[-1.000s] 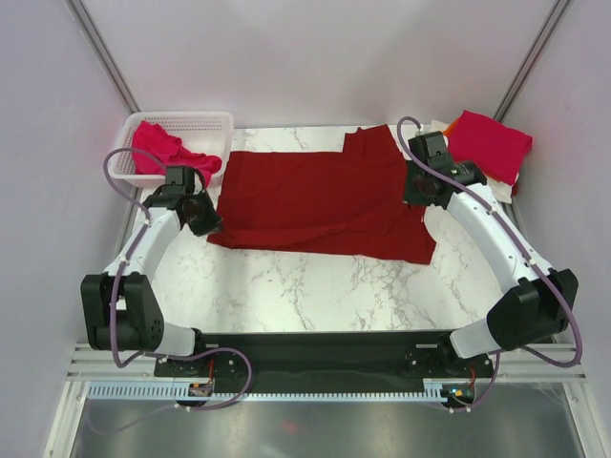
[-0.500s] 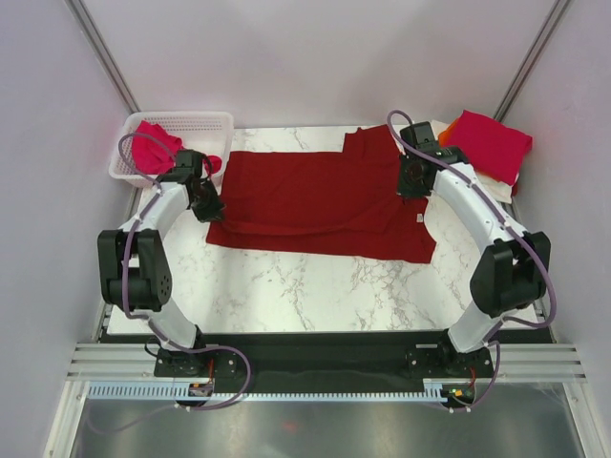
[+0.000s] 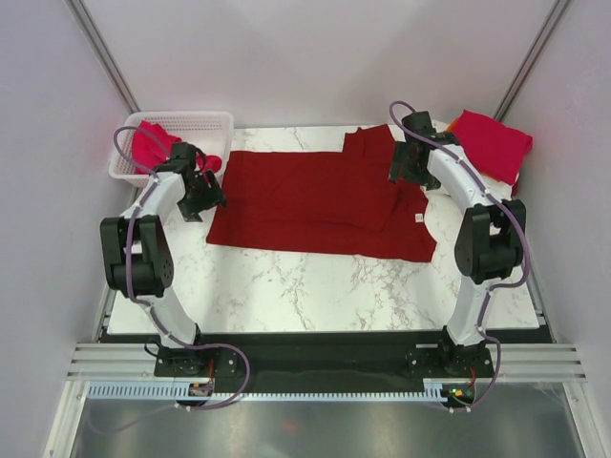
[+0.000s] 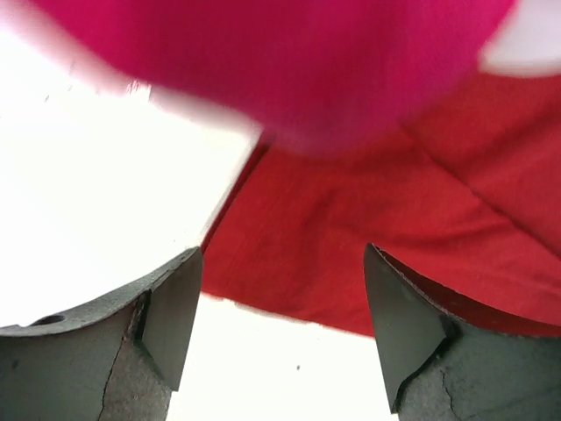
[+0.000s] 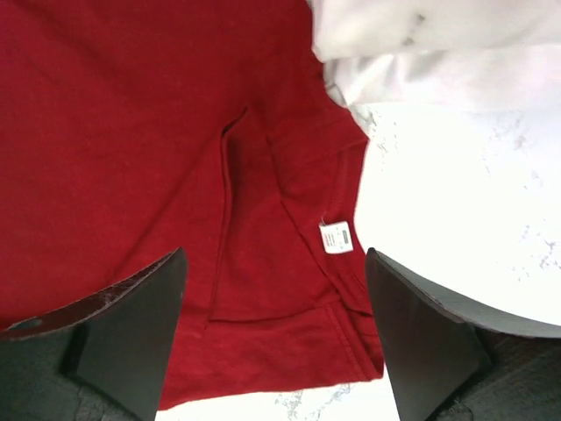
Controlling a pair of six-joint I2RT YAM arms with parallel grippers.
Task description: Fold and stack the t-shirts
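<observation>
A dark red t-shirt [image 3: 315, 205] lies spread across the marble table, with a fold ridge near its right end and a sleeve sticking out at the back. My left gripper [image 3: 202, 198] hovers open over its left edge; in the left wrist view the gripper [image 4: 280, 298] has nothing between its fingers and the red cloth [image 4: 351, 237] lies below. My right gripper [image 3: 401, 174] hangs open over the shirt's right end; the right wrist view shows that gripper [image 5: 276, 324] empty above the red cloth [image 5: 114, 132] and its white label [image 5: 336, 237].
A white mesh basket [image 3: 205, 119] at the back left holds a pink t-shirt [image 3: 151, 145], blurred pink cloth [image 4: 289, 61] close to the left wrist camera. At the back right a folded pink t-shirt [image 3: 492, 143] tops a stack with cream cloth [image 5: 421, 35] under it.
Both grippers were shut on the dark red shirt's ends and now stand open, clear of it. Both arms moved toward the back of the table; the shirt's right end now shows a fold.
</observation>
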